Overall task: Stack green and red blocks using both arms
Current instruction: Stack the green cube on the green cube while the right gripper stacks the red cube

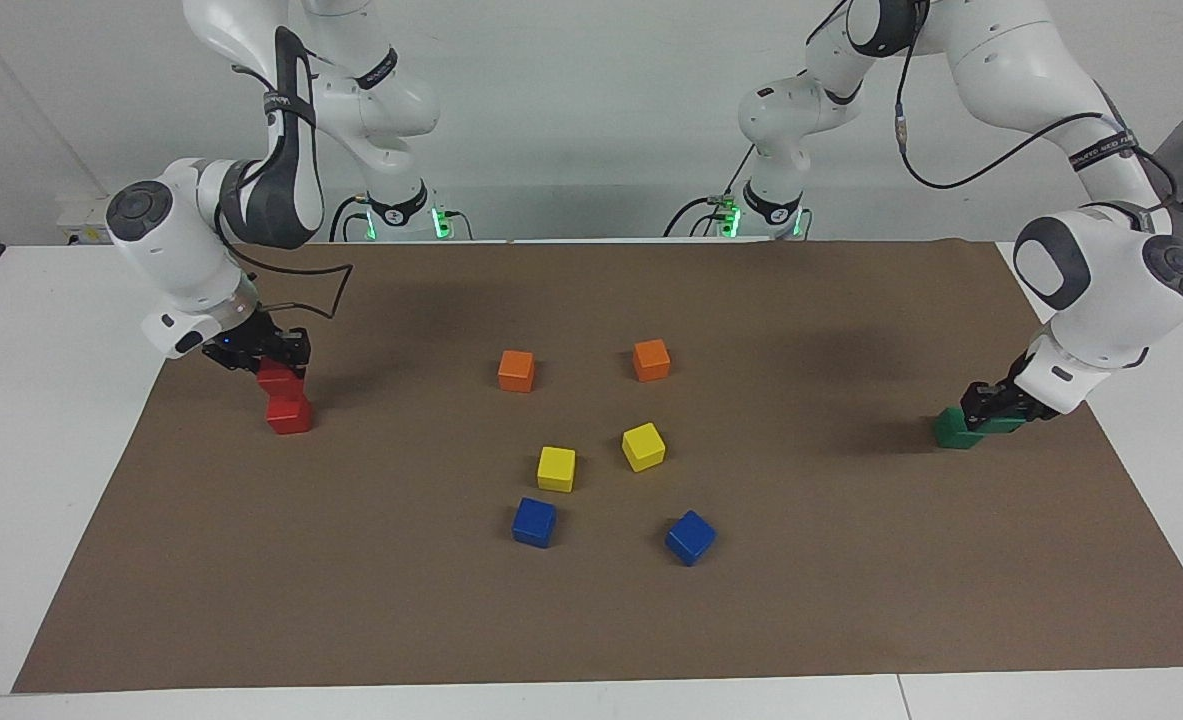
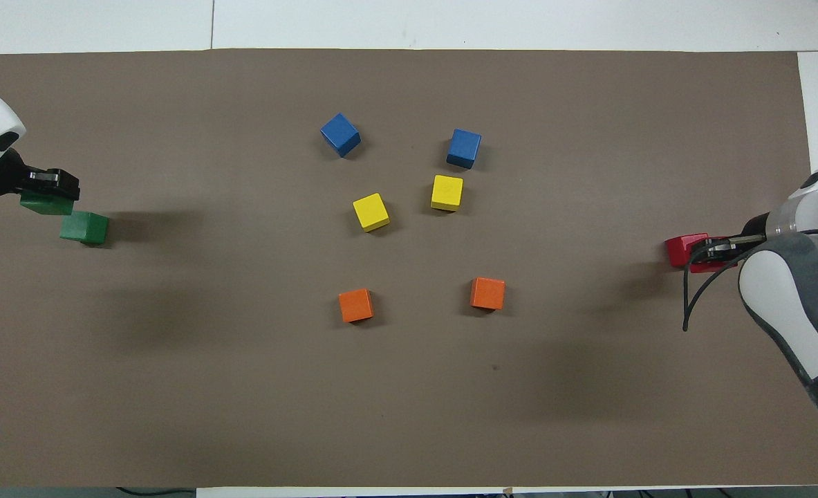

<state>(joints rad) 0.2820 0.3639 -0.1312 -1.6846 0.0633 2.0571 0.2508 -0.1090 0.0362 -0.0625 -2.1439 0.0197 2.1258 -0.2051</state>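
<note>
My right gripper (image 1: 273,362) is shut on a red block (image 1: 276,380), which is held in the air above the second red block (image 1: 289,415) at the right arm's end of the mat. In the overhead view the right gripper (image 2: 711,250) covers most of the red pair (image 2: 680,247). My left gripper (image 1: 996,405) is shut on a green block (image 1: 1003,425), up off the mat beside the second green block (image 1: 954,428) at the left arm's end. In the overhead view the left gripper (image 2: 48,188) holds its green block (image 2: 45,205) next to the other green block (image 2: 85,227).
Two orange cubes (image 1: 516,370) (image 1: 651,360), two yellow cubes (image 1: 556,468) (image 1: 643,446) and two blue cubes (image 1: 534,521) (image 1: 690,537) lie loose in the middle of the brown mat (image 1: 851,600). White table surrounds the mat.
</note>
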